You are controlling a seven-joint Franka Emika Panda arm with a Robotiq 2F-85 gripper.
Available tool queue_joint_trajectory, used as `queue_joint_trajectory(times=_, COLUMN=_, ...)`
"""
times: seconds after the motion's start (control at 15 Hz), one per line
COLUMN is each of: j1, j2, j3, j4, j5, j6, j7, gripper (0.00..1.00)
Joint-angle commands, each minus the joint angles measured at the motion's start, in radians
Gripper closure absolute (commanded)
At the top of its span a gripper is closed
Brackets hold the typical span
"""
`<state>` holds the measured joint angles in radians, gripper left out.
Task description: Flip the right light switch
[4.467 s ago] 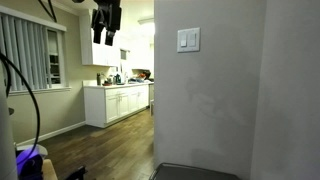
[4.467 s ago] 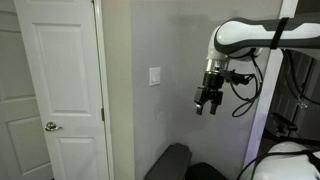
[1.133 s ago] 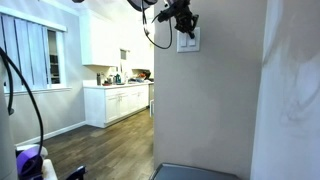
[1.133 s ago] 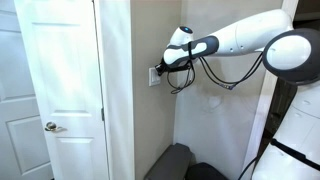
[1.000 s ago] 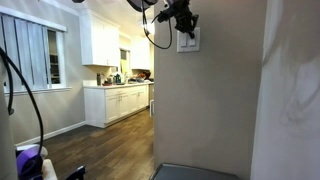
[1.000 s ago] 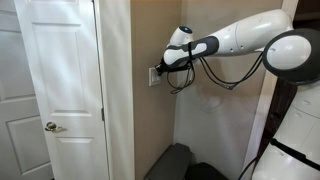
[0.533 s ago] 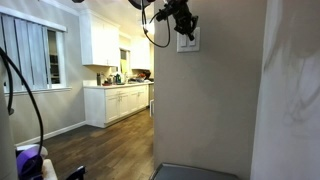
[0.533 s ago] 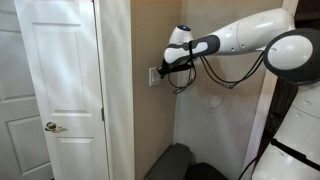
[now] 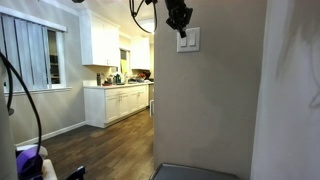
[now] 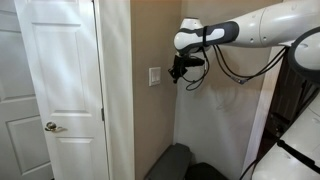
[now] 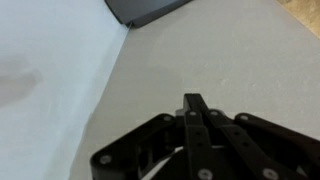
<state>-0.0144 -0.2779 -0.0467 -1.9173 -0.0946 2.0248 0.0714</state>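
The white wall plate (image 9: 188,40) with two rocker paddles hangs on the beige wall, and the right light switch (image 9: 193,40) is its right-hand paddle. From the side the plate (image 10: 154,77) shows as a small white rectangle whose paddles I cannot tell apart. My black gripper (image 9: 181,30) hangs just above the plate's upper left corner, its fingers pressed together and holding nothing. Seen from the side, the gripper (image 10: 175,77) stands a short way off the wall, apart from the plate. In the wrist view the shut fingertips (image 11: 192,101) point at bare wall, with the plate out of view.
A white door (image 10: 60,80) with a knob (image 10: 47,126) stands beside the wall's corner. White kitchen cabinets (image 9: 118,103) lie down the hall. A dark pad (image 10: 175,160) sits low by the wall. The white arm (image 10: 250,28) reaches in from the side.
The gripper has drawn back from the switch plate. Its fingers have stayed shut.
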Motion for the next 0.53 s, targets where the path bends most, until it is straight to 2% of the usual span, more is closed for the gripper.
queue_joint_trajectory(times=0.0, j1=-0.01, j2=-0.066, j3=-0.028, j4=-0.082, j5=0.082, j6=-0.058, j7=-0.053, gripper=1.0)
queue_joint_trajectory(times=0.2, j1=-0.012, j2=-0.081, j3=-0.054, j4=-0.122, j5=0.138, j6=-0.068, j7=-0.07, gripper=1.0)
queue_joint_trajectory(times=0.47, j1=-0.019, j2=-0.086, j3=-0.067, j4=-0.152, j5=0.158, j6=-0.073, j7=-0.066, gripper=1.0)
